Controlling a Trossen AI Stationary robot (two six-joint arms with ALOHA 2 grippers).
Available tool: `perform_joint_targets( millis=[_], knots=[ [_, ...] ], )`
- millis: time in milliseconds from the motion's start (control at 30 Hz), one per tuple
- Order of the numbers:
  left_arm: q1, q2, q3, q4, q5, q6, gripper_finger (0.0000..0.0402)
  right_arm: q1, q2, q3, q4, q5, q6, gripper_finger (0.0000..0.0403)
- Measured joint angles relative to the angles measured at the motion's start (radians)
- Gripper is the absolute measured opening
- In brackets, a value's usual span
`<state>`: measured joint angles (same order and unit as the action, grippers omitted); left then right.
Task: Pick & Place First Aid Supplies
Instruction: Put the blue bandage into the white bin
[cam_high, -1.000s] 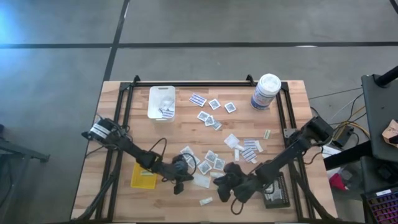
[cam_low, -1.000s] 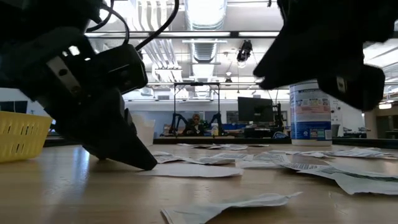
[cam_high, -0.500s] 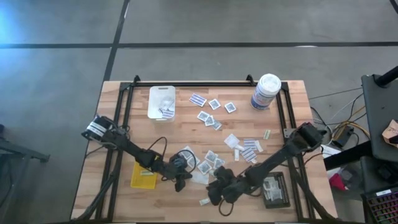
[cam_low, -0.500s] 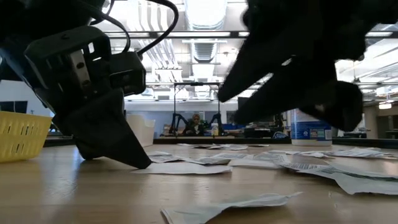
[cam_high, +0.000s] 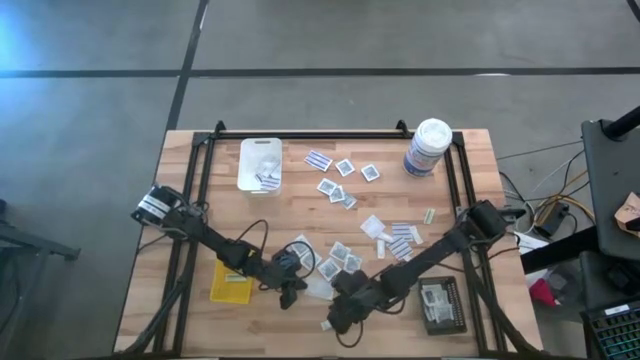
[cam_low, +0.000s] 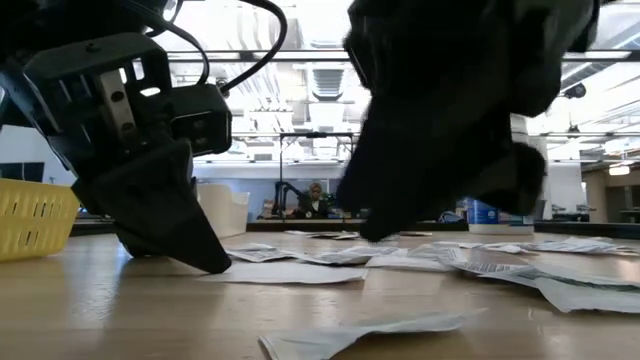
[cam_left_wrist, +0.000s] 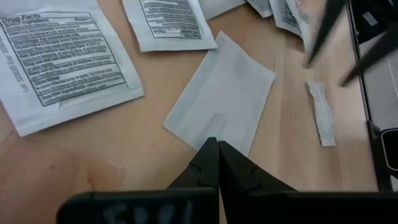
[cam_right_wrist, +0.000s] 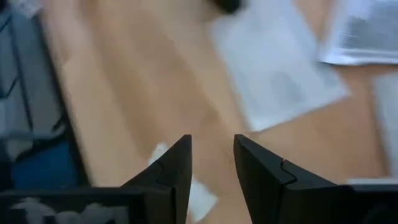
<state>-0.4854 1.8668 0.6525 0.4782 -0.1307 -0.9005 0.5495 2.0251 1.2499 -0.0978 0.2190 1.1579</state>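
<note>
Hovering right gripper (cam_right_wrist: 212, 163), fingers parted

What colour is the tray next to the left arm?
Yellow: the tray shows best in the high view, with its mesh-like wall also visible in the low view.

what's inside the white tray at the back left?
In the high view the white tray holds a few small packets at its near end. Anything under them is covered.

parted right gripper (cam_right_wrist: 212, 158), blurry packets (cam_right_wrist: 280, 74), perhaps
</note>
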Motion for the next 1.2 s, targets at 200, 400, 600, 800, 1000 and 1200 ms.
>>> perform_joint_targets(
  millis=[200, 400, 600, 800, 1000, 1200],
  knots=[
    [0.0, 0.0, -0.001, 0.0, 0.008, 0.009, 0.0, -0.002, -0.002, 0.052, -0.02, -0.04, -0.414, 0.0105],
    [0.0, 0.0, -0.002, 0.0, 0.018, 0.013, 0.0, -0.005, -0.003, 0.1, -0.167, -0.032, -0.761, 0.0104],
    [0.0, 0.001, -0.002, 0.0, 0.02, 0.013, 0.0, -0.002, 0.007, 0.098, -0.184, 0.074, -1.001, 0.012],
    [0.0, 0.001, -0.002, 0.0, 0.02, 0.012, 0.0, 0.008, 0.011, 0.1, -0.183, 0.155, -1.184, 0.0137],
    [0.0, 0.001, -0.002, 0.0, 0.02, -0.003, 0.0, 0.009, 0.011, 0.096, -0.183, 0.155, -1.267, 0.0144],
    [0.0, 0.001, 0.0, -0.002, 0.021, -0.033, 0.0, 0.01, 0.011, 0.077, -0.174, 0.147, -1.301, 0.0139]
  ],
)
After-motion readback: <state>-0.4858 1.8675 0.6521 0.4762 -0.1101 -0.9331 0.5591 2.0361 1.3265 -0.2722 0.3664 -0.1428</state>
